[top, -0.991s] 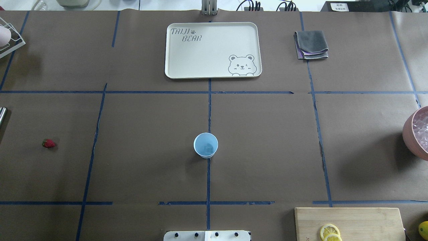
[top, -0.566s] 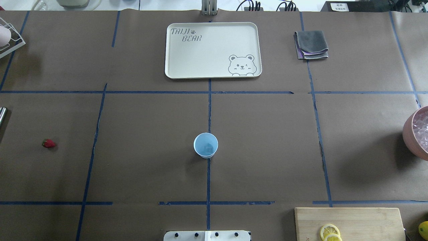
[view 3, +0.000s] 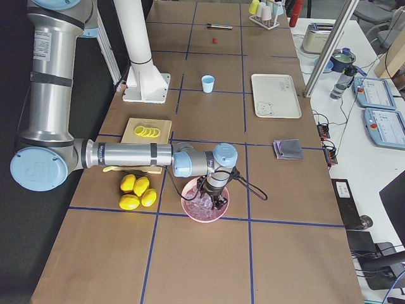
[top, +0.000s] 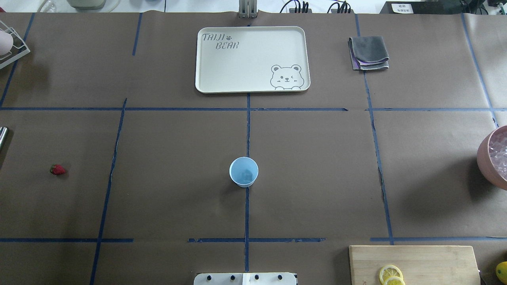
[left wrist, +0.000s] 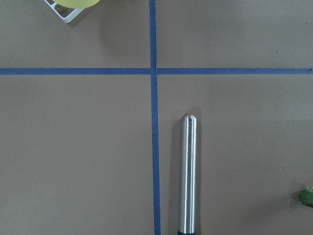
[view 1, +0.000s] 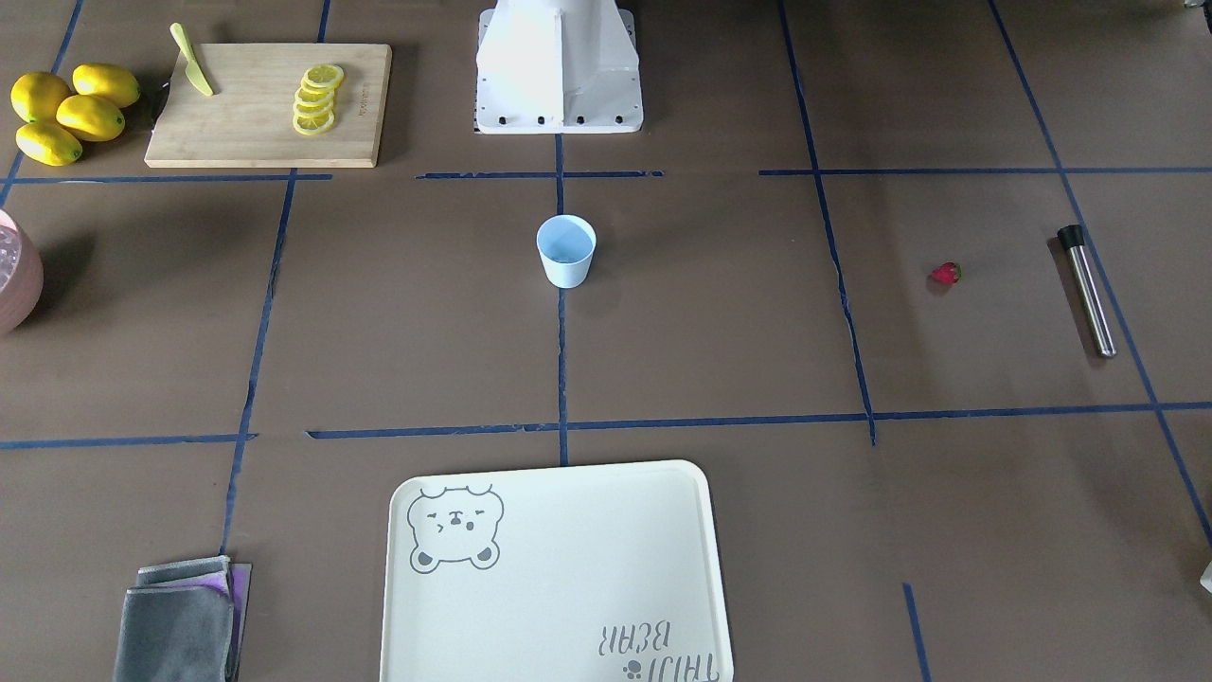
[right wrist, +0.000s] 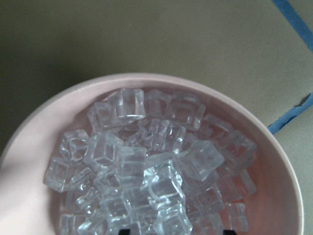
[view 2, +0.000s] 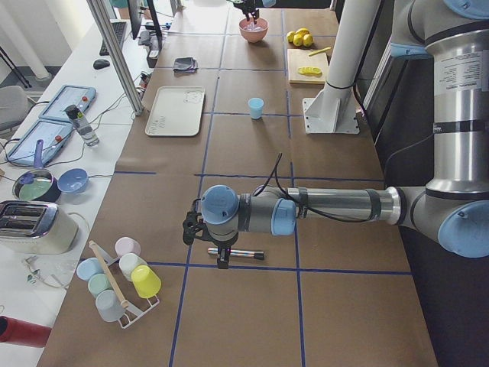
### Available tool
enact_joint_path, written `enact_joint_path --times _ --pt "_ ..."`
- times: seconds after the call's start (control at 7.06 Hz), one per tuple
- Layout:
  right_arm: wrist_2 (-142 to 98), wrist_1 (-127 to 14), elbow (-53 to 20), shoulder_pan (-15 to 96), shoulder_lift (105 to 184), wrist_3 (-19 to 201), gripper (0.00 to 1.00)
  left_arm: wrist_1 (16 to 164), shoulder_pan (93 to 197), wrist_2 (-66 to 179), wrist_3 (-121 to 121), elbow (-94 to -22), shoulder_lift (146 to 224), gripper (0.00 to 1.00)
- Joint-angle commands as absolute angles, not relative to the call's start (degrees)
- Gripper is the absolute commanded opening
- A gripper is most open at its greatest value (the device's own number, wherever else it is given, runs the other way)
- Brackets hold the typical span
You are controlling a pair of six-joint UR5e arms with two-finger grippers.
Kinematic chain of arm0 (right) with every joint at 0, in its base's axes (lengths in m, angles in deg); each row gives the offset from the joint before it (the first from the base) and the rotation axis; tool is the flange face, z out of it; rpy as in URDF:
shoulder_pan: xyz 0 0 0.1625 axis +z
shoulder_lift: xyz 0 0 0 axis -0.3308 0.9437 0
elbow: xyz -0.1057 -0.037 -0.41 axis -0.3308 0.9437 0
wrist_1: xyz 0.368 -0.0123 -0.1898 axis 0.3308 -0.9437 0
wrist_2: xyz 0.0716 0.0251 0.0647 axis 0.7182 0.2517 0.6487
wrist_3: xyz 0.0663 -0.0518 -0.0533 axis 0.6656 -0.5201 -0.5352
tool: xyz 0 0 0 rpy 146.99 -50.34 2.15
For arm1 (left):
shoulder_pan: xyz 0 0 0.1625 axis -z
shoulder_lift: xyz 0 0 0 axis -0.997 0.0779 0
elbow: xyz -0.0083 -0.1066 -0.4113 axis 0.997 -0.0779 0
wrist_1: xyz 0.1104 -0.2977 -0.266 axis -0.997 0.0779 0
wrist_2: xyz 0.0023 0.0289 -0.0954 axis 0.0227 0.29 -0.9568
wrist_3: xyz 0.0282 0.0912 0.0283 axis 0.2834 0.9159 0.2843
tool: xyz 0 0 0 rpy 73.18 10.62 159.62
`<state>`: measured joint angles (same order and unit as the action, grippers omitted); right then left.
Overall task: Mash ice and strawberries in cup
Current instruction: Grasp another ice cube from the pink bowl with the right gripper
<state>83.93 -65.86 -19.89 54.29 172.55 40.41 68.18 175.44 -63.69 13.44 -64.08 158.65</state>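
Left arm: stretched low and level across the table, left gripper [view 2: 222, 258] pointing down over the metal rod [left wrist: 188, 171]; fingers fully open.
Right arm: level too, right gripper [view 3: 212, 200] down at the pink bowl [right wrist: 44, 117] of ice [right wrist: 146, 166]; finger state unclear.
Cup [top: 243, 171]: upright on the centre tape line, open paper around it.
Strawberry [top: 58, 170]: near the rod, well apart from the cup.

My views: overhead and front, opposed, sharing the pale blue plastic cup [view 1: 566, 270]; two end cameras, lengthwise; two wrist cameras, close, downward.
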Motion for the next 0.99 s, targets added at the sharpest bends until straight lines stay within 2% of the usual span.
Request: enact_joint_path --times 0.0,0.85 --pt "83.7 -65.8 -19.7 53.5 172.6 40.4 0.65 68.2 175.4 -63.7 13.4 -64.4 158.7 1.0" --pt "83.1 -65.7 -19.7 53.4 172.5 39.7 0.59 68.2 175.4 -63.7 13.4 -64.4 158.7 1.0"
